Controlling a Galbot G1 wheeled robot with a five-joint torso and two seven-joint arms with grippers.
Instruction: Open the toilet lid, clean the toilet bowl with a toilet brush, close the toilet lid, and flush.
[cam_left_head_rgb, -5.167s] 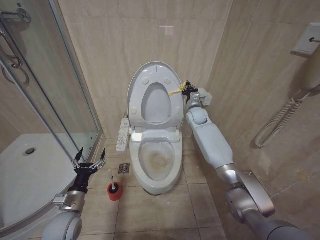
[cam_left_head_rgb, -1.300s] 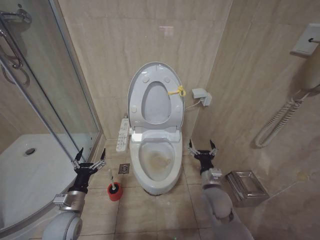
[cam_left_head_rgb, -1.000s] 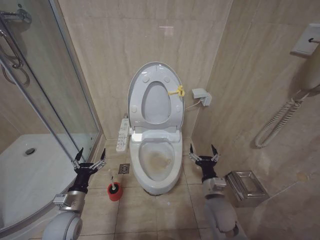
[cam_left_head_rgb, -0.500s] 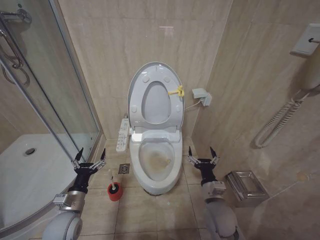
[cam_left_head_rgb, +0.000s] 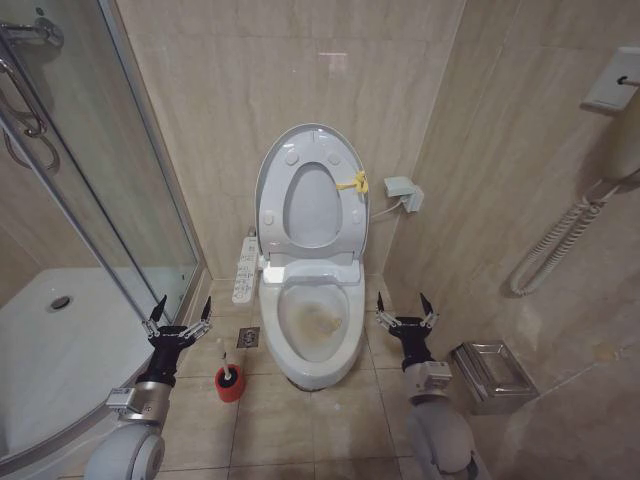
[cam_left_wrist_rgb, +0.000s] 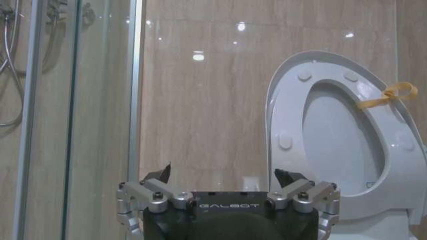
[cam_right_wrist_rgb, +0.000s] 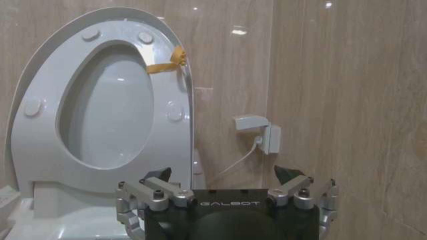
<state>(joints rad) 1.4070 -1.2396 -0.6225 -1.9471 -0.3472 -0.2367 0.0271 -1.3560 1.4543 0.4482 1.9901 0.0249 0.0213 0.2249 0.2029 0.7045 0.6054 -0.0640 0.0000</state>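
The toilet lid (cam_left_head_rgb: 268, 170) is standing upright against the wall tiles at twelve o'clock, with the ring seat (cam_left_head_rgb: 345, 215) and its yellow tie (cam_left_head_rgb: 354, 183) leaning up against it, and the stained toilet bowl (cam_left_head_rgb: 318, 322) is lying uncovered just below. The left gripper (cam_left_head_rgb: 180, 318) is hovering at about eight o'clock from the bowl with its jaws spread wide and holding nothing, and the toilet brush (cam_left_head_rgb: 229, 376) is sitting in its red holder cup on the floor just beside it, toward the bowl. The right gripper (cam_left_head_rgb: 404, 313) is hanging at about four o'clock from the bowl, jaws likewise gaping wide and empty, near a metal box (cam_left_head_rgb: 492, 374) mounted on the wall.
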